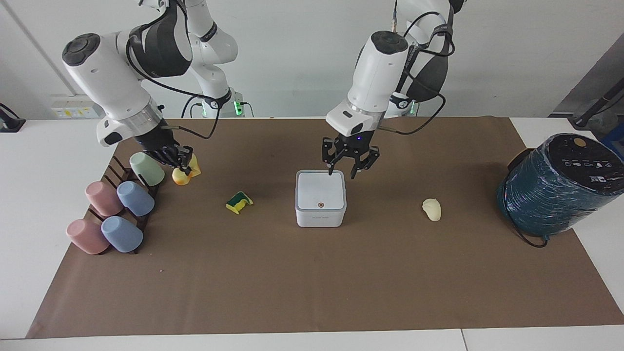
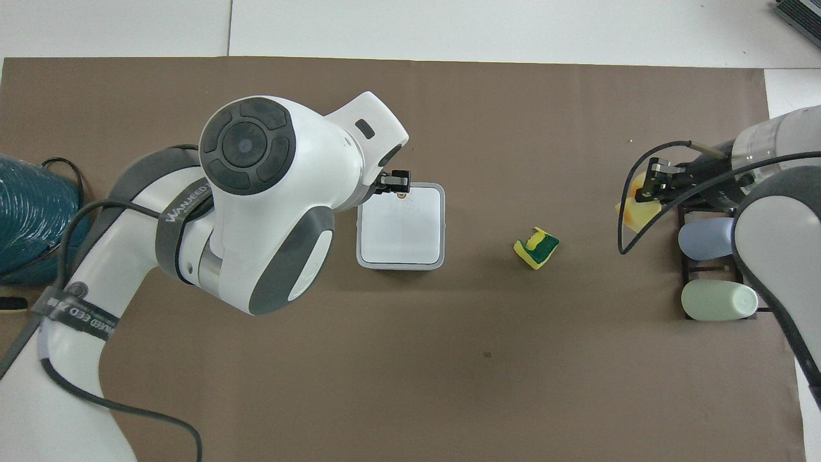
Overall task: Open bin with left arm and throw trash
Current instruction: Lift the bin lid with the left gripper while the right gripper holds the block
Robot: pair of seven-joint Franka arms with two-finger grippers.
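White room, white worktop under brown paper

A plain white wall (image 1: pixel 302 58) runs along the robots' end of the white worktop (image 1: pixel 44 161), which a wide sheet of brown paper (image 1: pixel 312 282) largely covers. A pale socket box (image 1: pixel 73 106) sits low on the wall toward the right arm's end. Light falls evenly, with soft shadows.

Pastel cups (image 1: pixel 117 204) on dark rack (image 2: pixel 718 311); teal wrapped cylinder (image 1: pixel 560 187) at brown mat (image 1: pixel 312 292) edge.

"WANJEED" stands on the left arm's (image 2: pixel 186 205) grey band.
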